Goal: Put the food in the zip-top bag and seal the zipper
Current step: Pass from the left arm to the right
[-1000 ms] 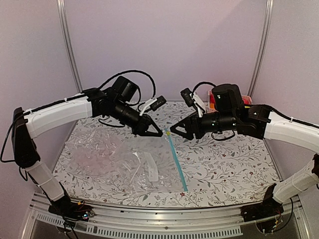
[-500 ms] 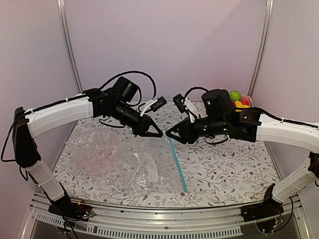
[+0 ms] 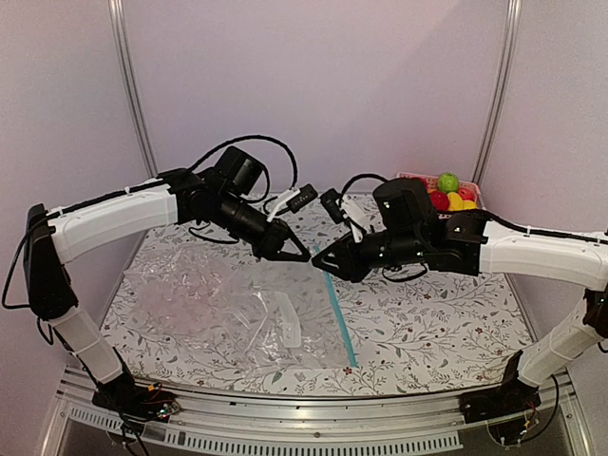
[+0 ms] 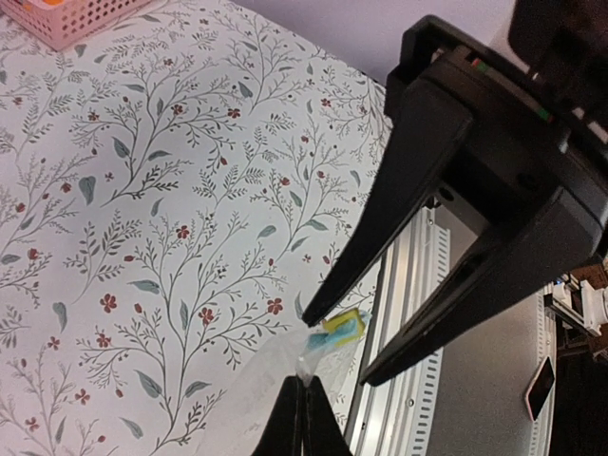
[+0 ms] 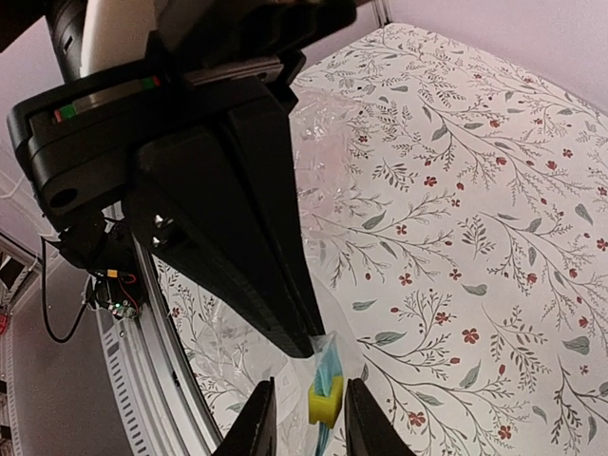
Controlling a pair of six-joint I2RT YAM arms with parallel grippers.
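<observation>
The clear zip-top bag (image 3: 261,313) hangs from my left gripper over the floral table, its blue-teal zipper (image 3: 339,323) running along its right edge. My left gripper (image 3: 302,256) is shut on the bag's far corner, seen pinched in the left wrist view (image 4: 304,410). My right gripper (image 3: 318,263) is open, with its jaws either side of the yellow slider (image 5: 326,404) at the zipper's end (image 5: 329,366). The slider also shows in the left wrist view (image 4: 344,328). The food (image 3: 446,190), small coloured pieces, sits in the pink basket at the back right.
The pink lattice basket (image 3: 410,178) stands at the back right corner; it also shows in the left wrist view (image 4: 66,14). More crinkled clear plastic (image 3: 161,280) lies left of the bag. A metal rail (image 3: 313,404) runs along the table's near edge.
My right arm has moved left toward the left gripper, bringing its open fingers around the slider and uncovering the basket of food. The left gripper has held still on the bag corner.
</observation>
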